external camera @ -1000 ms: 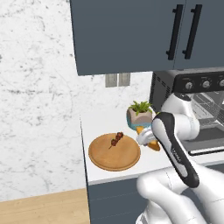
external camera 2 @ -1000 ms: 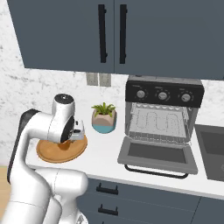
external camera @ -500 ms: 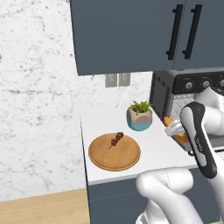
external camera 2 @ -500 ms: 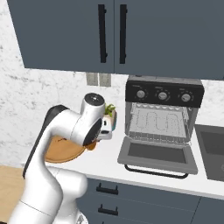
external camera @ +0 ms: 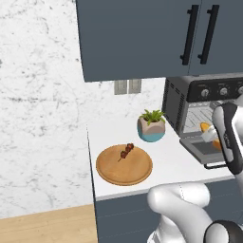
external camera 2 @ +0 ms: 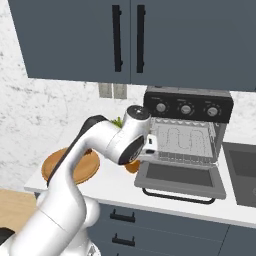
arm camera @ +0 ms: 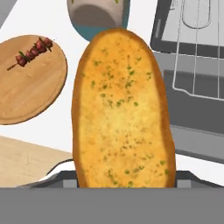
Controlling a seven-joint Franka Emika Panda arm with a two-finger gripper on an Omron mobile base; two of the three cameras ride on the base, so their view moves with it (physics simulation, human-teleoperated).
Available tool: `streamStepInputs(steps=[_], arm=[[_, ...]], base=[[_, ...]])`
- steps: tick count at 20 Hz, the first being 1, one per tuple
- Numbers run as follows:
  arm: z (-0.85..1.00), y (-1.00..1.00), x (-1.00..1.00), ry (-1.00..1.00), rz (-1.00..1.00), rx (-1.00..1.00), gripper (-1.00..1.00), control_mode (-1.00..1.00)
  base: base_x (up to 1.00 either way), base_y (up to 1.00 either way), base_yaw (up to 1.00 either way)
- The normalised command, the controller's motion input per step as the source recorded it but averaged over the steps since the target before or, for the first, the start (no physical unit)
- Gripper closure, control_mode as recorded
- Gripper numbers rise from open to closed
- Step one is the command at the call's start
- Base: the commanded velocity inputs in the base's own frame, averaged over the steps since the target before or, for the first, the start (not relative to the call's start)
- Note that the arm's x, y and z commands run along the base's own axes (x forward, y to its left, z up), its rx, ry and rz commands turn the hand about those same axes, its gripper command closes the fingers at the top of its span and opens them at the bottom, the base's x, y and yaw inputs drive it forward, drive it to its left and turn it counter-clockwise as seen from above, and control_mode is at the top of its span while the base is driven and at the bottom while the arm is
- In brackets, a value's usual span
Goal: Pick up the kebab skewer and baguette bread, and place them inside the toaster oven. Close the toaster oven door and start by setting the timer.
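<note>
Fingers clamped on the baguette [arm camera: 122,109], carried lengthwise toward the open oven [external camera 2: 187,135] rack; skewer [external camera: 126,151] waits on the board [external camera: 124,166]

The white arm rises from the base, bends at a raised elbow and reaches across toward the right side of the counter; the wrist is turned so the hand points down and forward; the gripper [external camera: 212,137] is clamped on the baguette bread [arm camera: 122,109], which juts out across the hand's axis
</note>
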Motion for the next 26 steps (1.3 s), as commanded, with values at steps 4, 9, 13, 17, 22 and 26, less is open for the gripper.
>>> streamStepInputs(steps=[4,9,13,17,22,26], arm=[[0.03,-0.69,0.34,0.03,-0.06,0.00,1.00,-1.00],[0.00,-0.22,0.44,0.00,-0.08,0.00,1.00,-1.00],[0.00,-0.16,0.62,0.00,-0.01,0.00,1.00,-1.00],[-0.12,0.00,0.29,-0.08,0.00,0.00,1.00,-1.00],[-0.12,-0.15,0.25,-0.11,0.00,0.00,1.00,-1.00],[-0.21,-0.24,0.06,-0.02,0.00,0.00,1.00,-1.00]], base=[[0.00,0.00,0.00],[0.00,0.00,0.00],[0.00,0.00,0.00],[0.00,0.00,0.00],[0.00,0.00,0.00],[0.00,0.00,0.00]])
